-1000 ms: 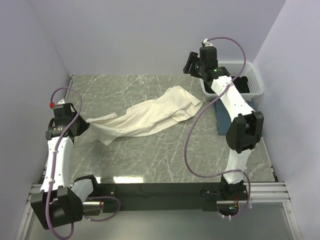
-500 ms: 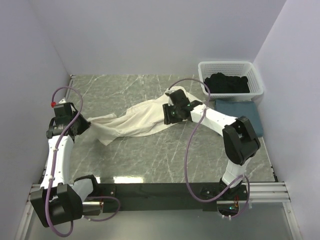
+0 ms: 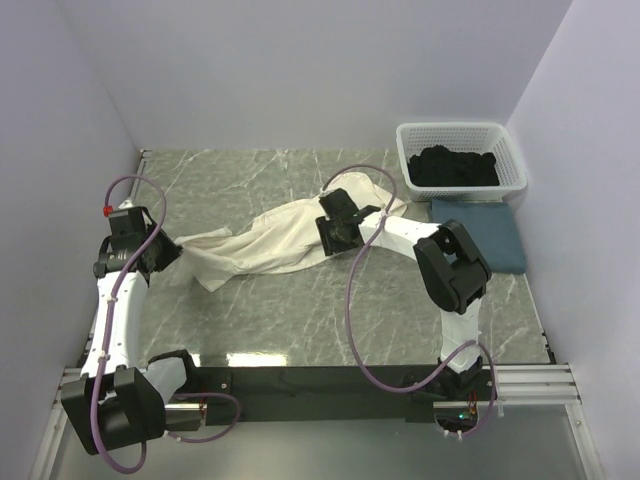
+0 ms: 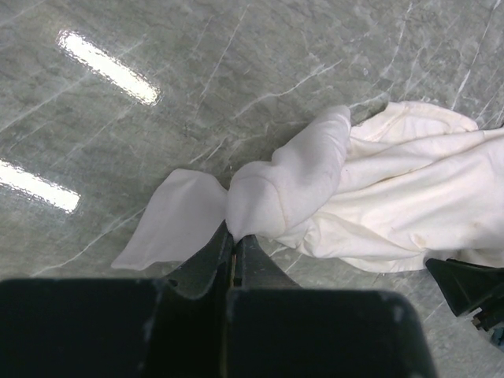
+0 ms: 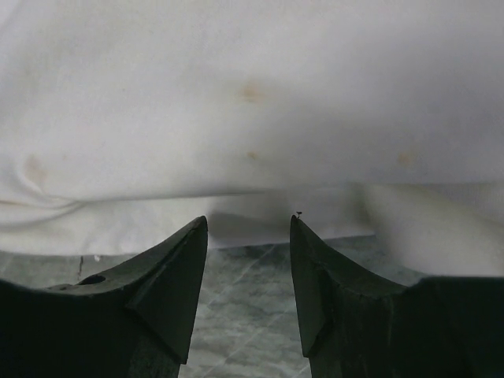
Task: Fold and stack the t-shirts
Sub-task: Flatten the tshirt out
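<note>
A crumpled white t-shirt lies stretched across the middle of the marble table. My left gripper is shut on the white t-shirt's left end; in the left wrist view the cloth bunches at the closed fingertips. My right gripper is open and low over the shirt's right part; in the right wrist view its fingertips point at the edge of the white cloth, with nothing between them. A folded dark blue t-shirt lies at the right.
A white basket holding dark clothes stands at the back right, behind the folded blue shirt. Purple walls close the left, back and right. The arms' cables loop above the table.
My right arm swung from up near the basket down to the shirt, then moved a little further left along it. My left gripper has kept its hold in the same place.
</note>
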